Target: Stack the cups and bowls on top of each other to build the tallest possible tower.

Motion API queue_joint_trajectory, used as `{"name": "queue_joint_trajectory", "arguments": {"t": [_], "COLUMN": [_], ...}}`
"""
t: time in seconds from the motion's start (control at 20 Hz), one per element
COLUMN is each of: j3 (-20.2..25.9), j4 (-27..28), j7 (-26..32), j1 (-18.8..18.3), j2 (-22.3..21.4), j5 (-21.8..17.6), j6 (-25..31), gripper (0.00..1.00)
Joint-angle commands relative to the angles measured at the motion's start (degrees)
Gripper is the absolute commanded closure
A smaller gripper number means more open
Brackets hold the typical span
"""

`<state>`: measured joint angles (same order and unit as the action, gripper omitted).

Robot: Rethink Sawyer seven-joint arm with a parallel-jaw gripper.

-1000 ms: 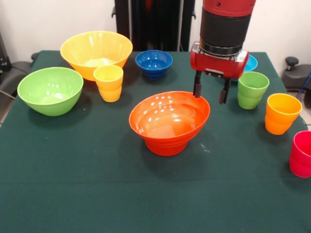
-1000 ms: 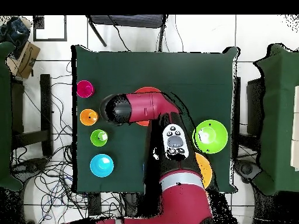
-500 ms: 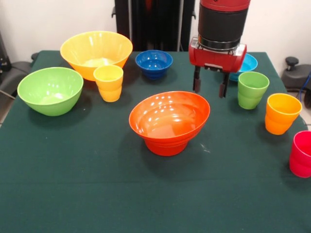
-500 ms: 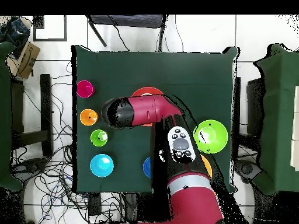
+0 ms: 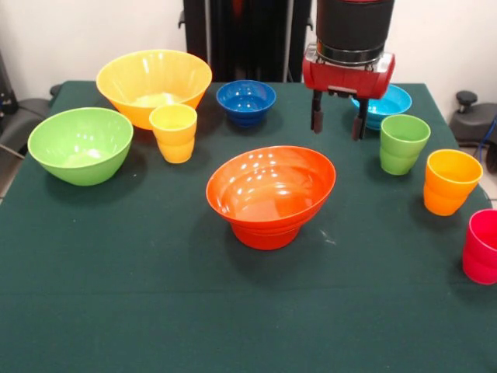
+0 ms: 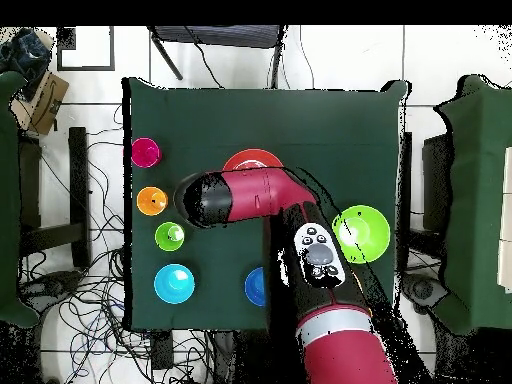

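Gripper (image 5: 336,125) empty, fingers parted, raised behind the tower (image 5: 270,194) at table centre; cups (image 5: 403,144) to one side; glossy, light, stiff plastic, probably slippery; pinch a cup's rim wall

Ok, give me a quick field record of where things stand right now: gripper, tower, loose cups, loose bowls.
gripper: open, empty, above the table behind the tower
tower: big orange bowl on a smaller orange bowl, centre of table
cups: yellow cup, green cup, orange cup, pink cup, all loose
bowls: yellow bowl, green bowl, dark blue bowl, light blue bowl, all loose
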<state>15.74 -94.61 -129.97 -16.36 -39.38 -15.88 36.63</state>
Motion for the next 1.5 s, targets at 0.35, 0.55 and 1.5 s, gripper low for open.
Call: {"name": "queue_joint_trajectory", "arguments": {"t": [0.35,0.55,1.5], "j3": [5.2,5.8,8.0], "j4": [-3.7,-4.1,-1.7], "j7": [16.1,15.3,13.8], "j1": [-1.5,-2.0,-3.0], "j2": [-1.0,-1.1,0.6], "j5": [-8.7,-9.7,-12.8], "j6": [7.9,7.3,6.5], "gripper": [0.00,0.00,0.00]}}
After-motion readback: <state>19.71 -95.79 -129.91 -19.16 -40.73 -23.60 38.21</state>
